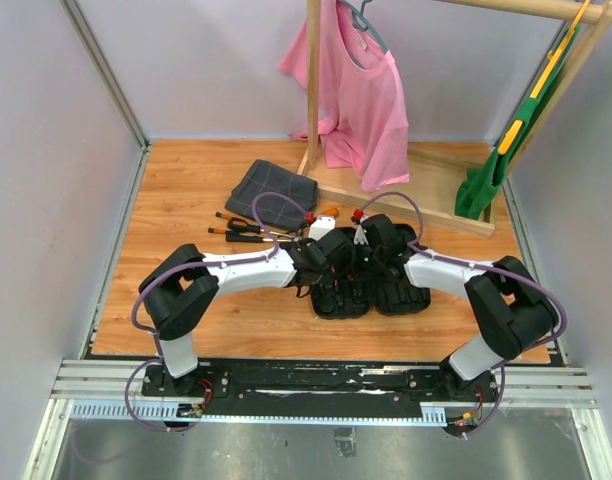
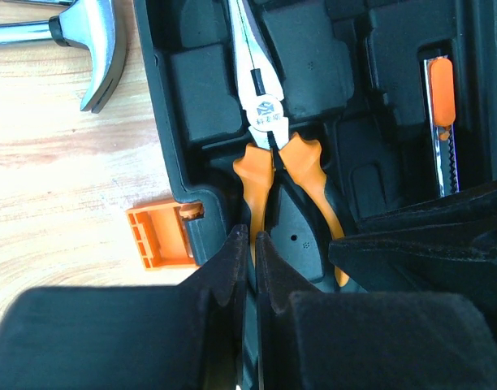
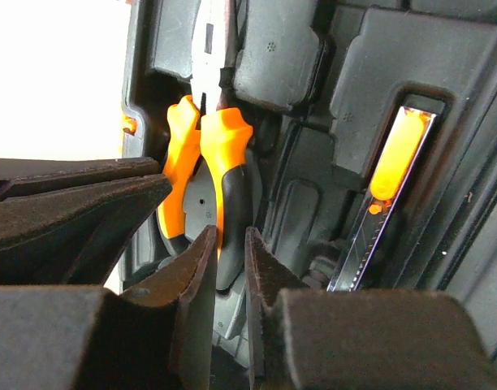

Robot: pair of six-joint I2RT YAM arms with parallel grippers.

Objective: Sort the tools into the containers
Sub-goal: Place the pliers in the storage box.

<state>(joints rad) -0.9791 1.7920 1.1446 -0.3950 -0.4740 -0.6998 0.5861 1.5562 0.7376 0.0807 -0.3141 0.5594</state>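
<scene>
On the wooden tabletop (image 1: 176,320) the black tool case (image 2: 313,65) lies open; the pliers (image 2: 265,122) are seated in its moulded recess, nose pointing away from the fingers (image 2: 228,268); one handle is pinched by the left gripper (image 2: 252,244), the other by the right gripper (image 3: 230,244) — both clamped narrow — seemingly to press the tool home.

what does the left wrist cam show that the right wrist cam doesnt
Only the left wrist view: the steel hammer head lying on the wooden table beside the black case, and the flap of the orange clasp at the case's edge. Only the right wrist view: nothing of its own; its left side is washed out white. Both: the orange-handled pliers lying in the case, and a slim blade with an orange grip in a slot to their right.
</scene>
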